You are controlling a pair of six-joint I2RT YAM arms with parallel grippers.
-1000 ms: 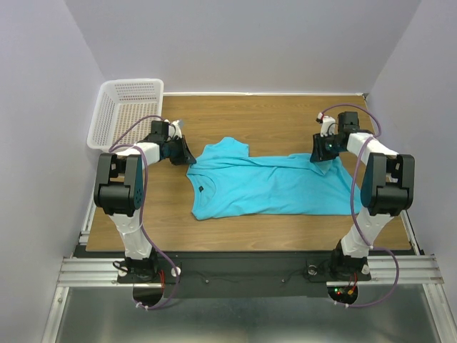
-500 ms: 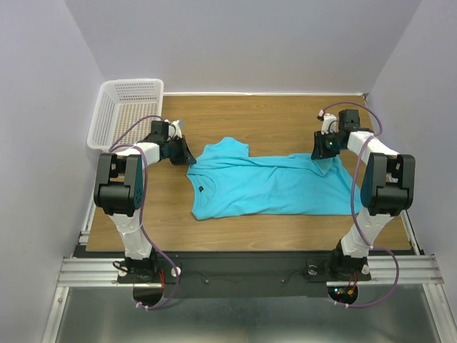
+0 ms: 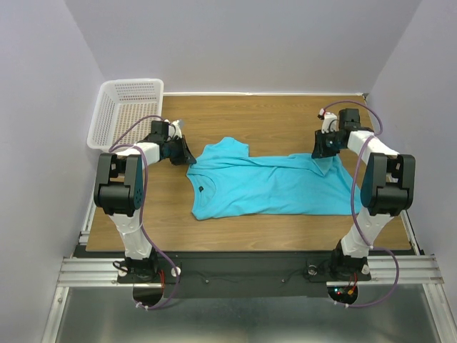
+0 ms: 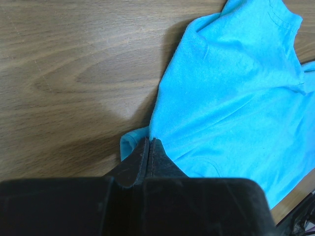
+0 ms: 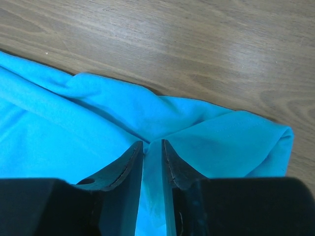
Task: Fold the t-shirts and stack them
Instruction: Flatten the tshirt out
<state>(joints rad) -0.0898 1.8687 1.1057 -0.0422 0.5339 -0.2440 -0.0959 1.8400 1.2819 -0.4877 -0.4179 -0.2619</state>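
Note:
One turquoise t-shirt lies spread on the wooden table, neck to the left, with a small dark label inside it. My left gripper sits low at its left shoulder edge. In the left wrist view that gripper is shut, and the t-shirt shows on both sides of its tips. My right gripper is at the far right corner of the cloth. In the right wrist view a raised fold of the t-shirt fills the narrow gap of that gripper, and wrinkles run out from its tips.
A white mesh basket stands at the far left corner of the table, just behind my left arm. Purple walls close in both sides and the back. The arm bases are at the near edge.
The right jaws have narrowed onto the fold of cloth, and the right wrist has shifted slightly. The left arm and the shirt have not visibly moved.

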